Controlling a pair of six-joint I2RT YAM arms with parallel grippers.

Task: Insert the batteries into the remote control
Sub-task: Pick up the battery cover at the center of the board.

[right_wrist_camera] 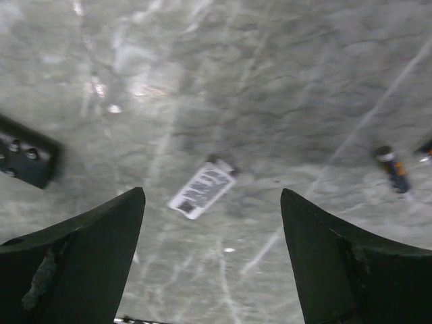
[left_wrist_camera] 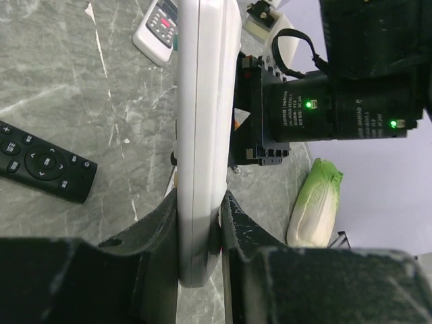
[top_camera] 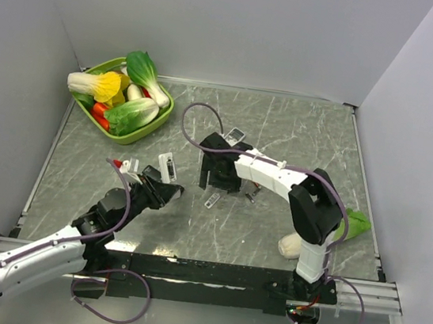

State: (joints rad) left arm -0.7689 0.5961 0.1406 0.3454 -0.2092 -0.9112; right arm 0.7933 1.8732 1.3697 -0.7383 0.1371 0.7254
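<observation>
Soft, even light from above fills the overhead view, which is sharp, with faint shadows and a dull sheen on the marbled worktop point(top_camera: 300, 133). In the left wrist view the white remote point(left_wrist_camera: 202, 135) runs bright, nearly washed out, while the left hand point(left_wrist_camera: 199, 233) at the bottom edge is dark and unfocused. The right wrist view is blurred throughout, with pale glare at upper left; the right hand point(right_wrist_camera: 212, 202) shows as soft dark shapes in the lower corners.

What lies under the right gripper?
A small white labelled piece lies on the table, below the open gap. What the fingers cover cannot be seen.
</observation>
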